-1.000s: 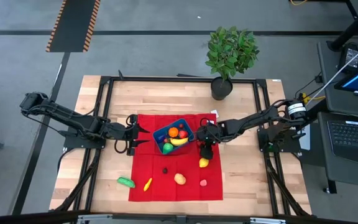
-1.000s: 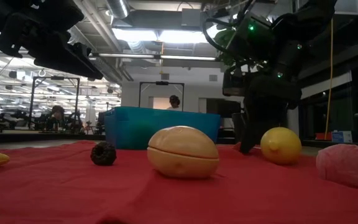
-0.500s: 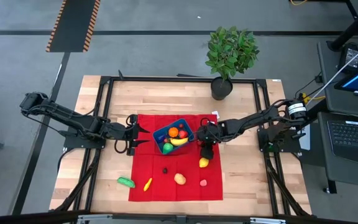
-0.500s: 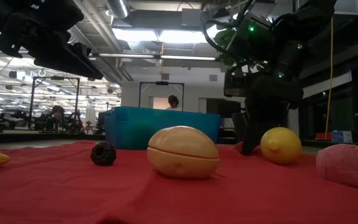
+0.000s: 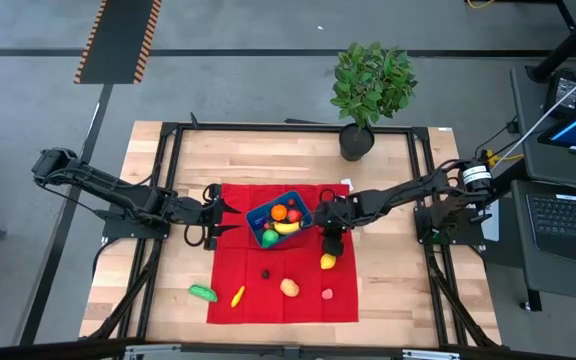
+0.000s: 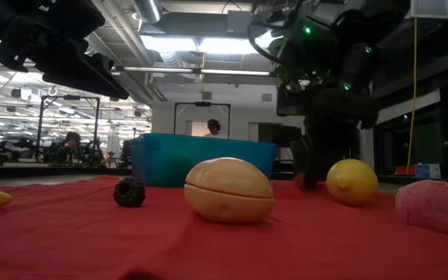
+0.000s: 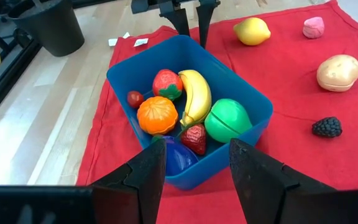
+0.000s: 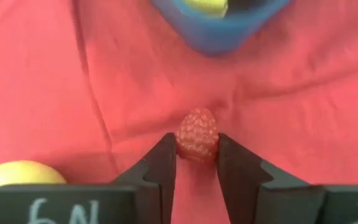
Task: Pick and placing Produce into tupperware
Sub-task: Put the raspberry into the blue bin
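- Since a second ago, the right pincer (image 8: pixel 196 163) has closed in on a small red raspberry (image 8: pixel 197 134) and now pinches it between its two dark fingers, low over the red cloth (image 5: pixel 268 300); the arm has shifted slightly too.
- That raspberry sits just beside the blue tupperware (image 5: pixel 305 217), on its right-arm side, with a yellow lemon (image 5: pixel 327 262) near.
- Off to the other side of the tupperware, the left pincer (image 7: pixel 194 171) hangs with its fingers spread and nothing between them.
- Inside the tupperware I can see a banana (image 7: pixel 197 94), an orange (image 7: pixel 156 114), a green fruit (image 7: pixel 227 119), two strawberries, something small and red, and a dark blue piece.
- Left on the cloth: the lemon, a tan potato (image 5: pixel 289 287), a pink piece (image 5: pixel 327 294), a dark berry (image 5: pixel 265 272) and a yellow piece (image 5: pixel 237 296); a green one (image 5: pixel 203 293) lies on the bare table (image 5: pixel 388 290).
- My guess is roughly half is done; the raspberry needs lifting over the rim next.
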`<action>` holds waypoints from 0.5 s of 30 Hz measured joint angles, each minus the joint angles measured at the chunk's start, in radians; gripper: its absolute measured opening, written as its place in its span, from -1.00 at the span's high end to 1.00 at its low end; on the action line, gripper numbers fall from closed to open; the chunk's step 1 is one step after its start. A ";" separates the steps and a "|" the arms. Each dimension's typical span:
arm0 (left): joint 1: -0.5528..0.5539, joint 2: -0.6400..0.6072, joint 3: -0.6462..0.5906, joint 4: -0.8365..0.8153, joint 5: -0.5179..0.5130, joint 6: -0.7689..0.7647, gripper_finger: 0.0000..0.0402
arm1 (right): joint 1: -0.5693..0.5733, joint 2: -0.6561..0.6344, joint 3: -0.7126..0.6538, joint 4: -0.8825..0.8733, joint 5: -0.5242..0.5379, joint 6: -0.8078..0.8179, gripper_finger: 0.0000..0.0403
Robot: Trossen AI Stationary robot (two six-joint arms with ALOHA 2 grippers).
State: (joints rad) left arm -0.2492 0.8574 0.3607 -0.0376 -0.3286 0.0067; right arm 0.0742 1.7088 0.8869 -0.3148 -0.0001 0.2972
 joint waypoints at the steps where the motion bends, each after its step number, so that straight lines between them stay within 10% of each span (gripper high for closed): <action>1: 0.000 0.000 0.000 0.000 0.000 0.000 0.16 | -0.001 0.000 0.013 -0.020 0.000 -0.005 0.49; 15: 0.000 0.000 0.000 -0.006 0.000 0.000 0.16 | -0.046 -0.003 0.062 -0.103 -0.004 -0.013 0.48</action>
State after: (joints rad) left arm -0.2489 0.8572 0.3607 -0.0436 -0.3286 0.0063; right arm 0.0280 1.7059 0.9489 -0.4178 -0.0043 0.2842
